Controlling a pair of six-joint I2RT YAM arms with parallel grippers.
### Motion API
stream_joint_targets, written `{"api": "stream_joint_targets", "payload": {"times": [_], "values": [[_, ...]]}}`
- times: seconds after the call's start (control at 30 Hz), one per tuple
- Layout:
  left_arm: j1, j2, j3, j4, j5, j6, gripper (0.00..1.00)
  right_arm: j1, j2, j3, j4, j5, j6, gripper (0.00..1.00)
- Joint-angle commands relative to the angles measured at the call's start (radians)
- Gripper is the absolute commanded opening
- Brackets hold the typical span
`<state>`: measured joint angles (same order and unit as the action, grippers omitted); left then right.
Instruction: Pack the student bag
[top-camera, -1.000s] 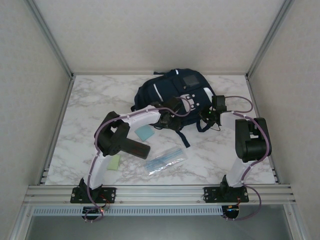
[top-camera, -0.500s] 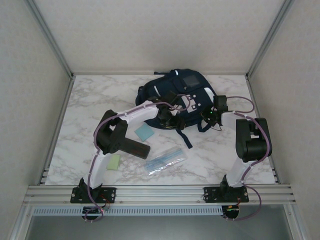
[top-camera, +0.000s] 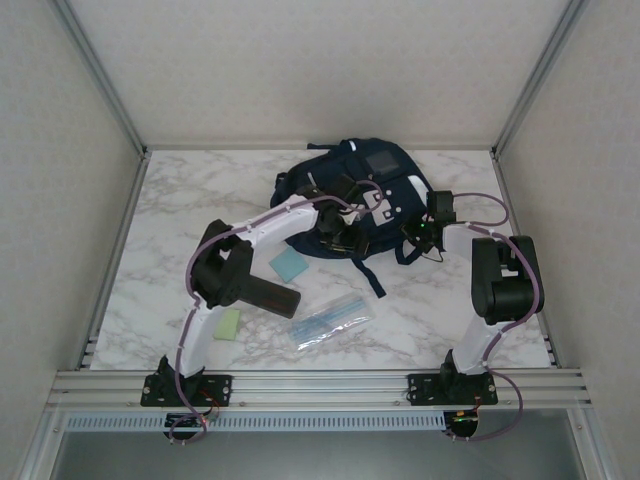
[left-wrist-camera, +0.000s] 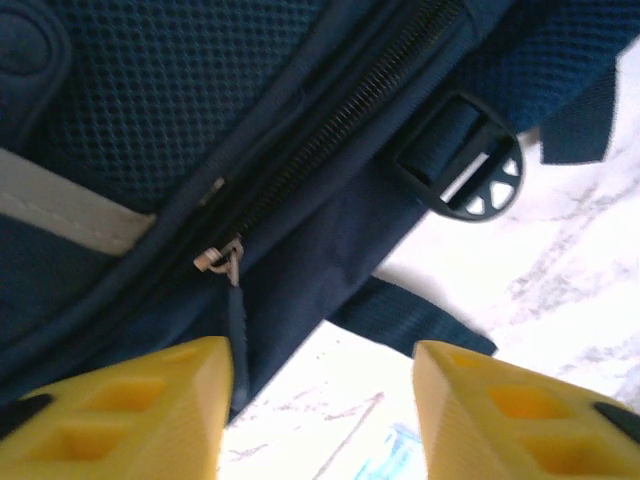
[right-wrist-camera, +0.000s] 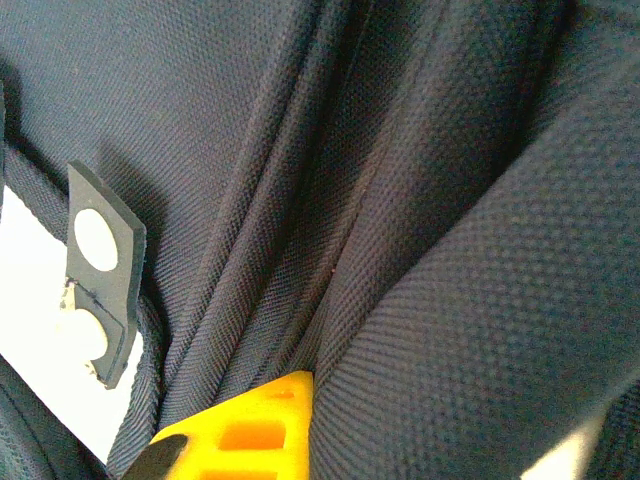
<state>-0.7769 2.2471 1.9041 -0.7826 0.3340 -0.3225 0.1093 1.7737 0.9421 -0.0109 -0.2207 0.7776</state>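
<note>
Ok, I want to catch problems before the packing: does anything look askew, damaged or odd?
Nothing spilled or damaged. The student bag lies at the far side of the table, its zip closed and straps trailing loose. The one oddity: its fabric is bunched into deep folds where the right gripper pinches it.

Folds of the student bag (right-wrist-camera: 420, 200) swallow the right tool (top-camera: 418, 234) — apparently just one yellow finger (right-wrist-camera: 245, 420) shows.

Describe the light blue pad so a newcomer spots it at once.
On the marble table, find the navy student bag at the far centre. Just in front of its left corner lies a flat light blue square pad. The green pad lies nearer the front rail, and the clear pouch is long.
</note>
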Motion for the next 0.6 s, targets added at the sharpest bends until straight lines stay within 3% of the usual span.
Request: {"api": "stream_joint_targets", "payload": {"times": [0.0, 0.3, 0.47, 0.57], "values": [[0.004, 0.064, 0.032, -0.066, -0.052, 0.010, 0.43, 0.006, -0.012, -0.011, -0.040, -0.004, -0.004, 0.02], [0.009, 0.108, 0.025, -0.102, -0.095, 0.021, 0.41, 0.007, -0.029, -0.020, -0.050, 0.011, -0.013, 0.02], [0.014, 0.097, 0.016, -0.104, -0.108, 0.010, 0.21, 0.007, -0.033, -0.016, -0.050, 0.013, -0.013, 0.02], [0.023, 0.091, 0.016, -0.100, -0.100, -0.007, 0.17, 0.007, -0.033, -0.016, -0.050, 0.012, -0.014, 0.02]]}}
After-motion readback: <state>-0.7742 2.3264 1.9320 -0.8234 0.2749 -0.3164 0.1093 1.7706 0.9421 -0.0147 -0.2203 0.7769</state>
